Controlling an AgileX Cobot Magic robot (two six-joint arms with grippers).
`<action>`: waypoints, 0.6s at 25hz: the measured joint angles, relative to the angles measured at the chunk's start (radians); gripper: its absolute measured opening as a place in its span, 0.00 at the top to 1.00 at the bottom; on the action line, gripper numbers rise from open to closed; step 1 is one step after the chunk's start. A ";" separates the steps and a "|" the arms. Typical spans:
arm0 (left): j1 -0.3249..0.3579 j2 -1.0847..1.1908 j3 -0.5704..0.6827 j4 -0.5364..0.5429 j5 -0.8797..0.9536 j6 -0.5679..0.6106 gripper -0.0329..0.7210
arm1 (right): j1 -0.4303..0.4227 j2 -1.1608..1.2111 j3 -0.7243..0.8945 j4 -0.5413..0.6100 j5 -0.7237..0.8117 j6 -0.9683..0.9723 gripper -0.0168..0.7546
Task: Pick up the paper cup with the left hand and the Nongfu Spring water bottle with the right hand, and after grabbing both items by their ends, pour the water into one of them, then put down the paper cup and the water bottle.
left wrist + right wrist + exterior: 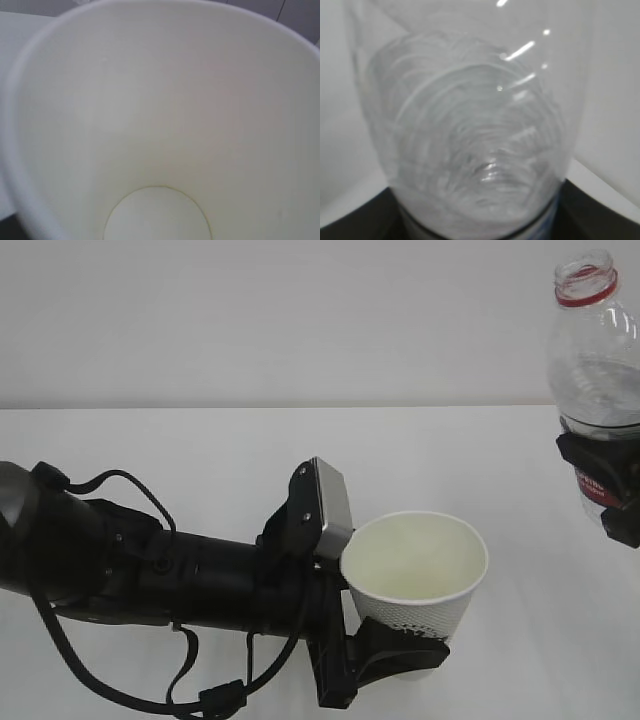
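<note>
L gripper [400,645] gripping cup [415,565] near centre; R gripper [605,480] clamping bottle [597,350] upright, far right.

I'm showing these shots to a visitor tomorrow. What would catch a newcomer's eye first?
Probably the white paper cup at bottom centre, open mouth toward the camera, clamped low on its wall by the left gripper on a bulky black arm. Next, the clear capless water bottle with a red neck ring, held upright at the far right edge by the right gripper.
</note>
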 joint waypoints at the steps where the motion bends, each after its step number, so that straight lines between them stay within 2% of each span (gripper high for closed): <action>1: 0.000 0.000 0.000 0.000 -0.005 0.000 0.22 | 0.000 0.000 0.000 -0.013 0.000 0.000 0.42; 15: 0.000 0.000 0.000 0.000 -0.020 0.000 0.23 | 0.000 0.000 0.000 -0.193 -0.004 -0.018 0.42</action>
